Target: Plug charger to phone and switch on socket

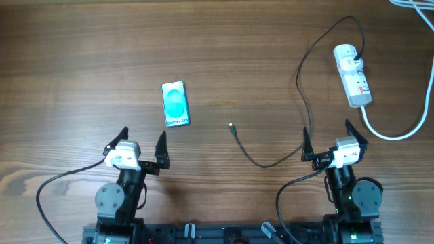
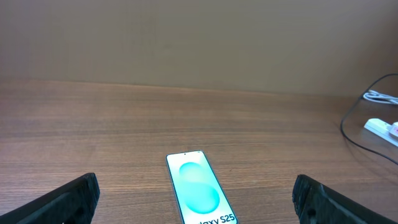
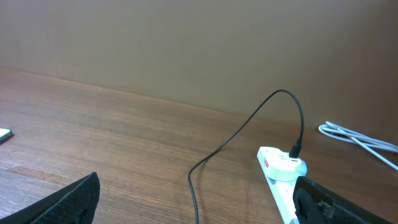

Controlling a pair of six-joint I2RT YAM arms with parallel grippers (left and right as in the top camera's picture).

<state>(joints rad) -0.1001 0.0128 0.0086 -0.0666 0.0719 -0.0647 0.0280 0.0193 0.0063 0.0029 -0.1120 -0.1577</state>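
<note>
— On the table [image 1: 224, 41], seen from overhead: left gripper [image 1: 143, 133] and right gripper [image 1: 327, 129] both spread wide, holding nothing. The phone [image 1: 175, 104] lies screen up just ahead of the left one.
— And the charger [image 1: 302, 81]?
— Plugged into the socket [image 1: 352, 75] at far right. Its free tip lies mid-table, apart from the phone.
— Left wrist view?
— Phone [image 2: 198, 190] flat between the parted fingers [image 2: 71, 200], not touched.
— Right wrist view?
— Socket [image 3: 280, 171] ahead, near the right-hand finger [image 3: 329, 202]. The cable [image 3: 249, 127] arches up out of it.

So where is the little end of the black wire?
In the overhead view, the charger tip lies mid-table, a little right of the phone.
</note>
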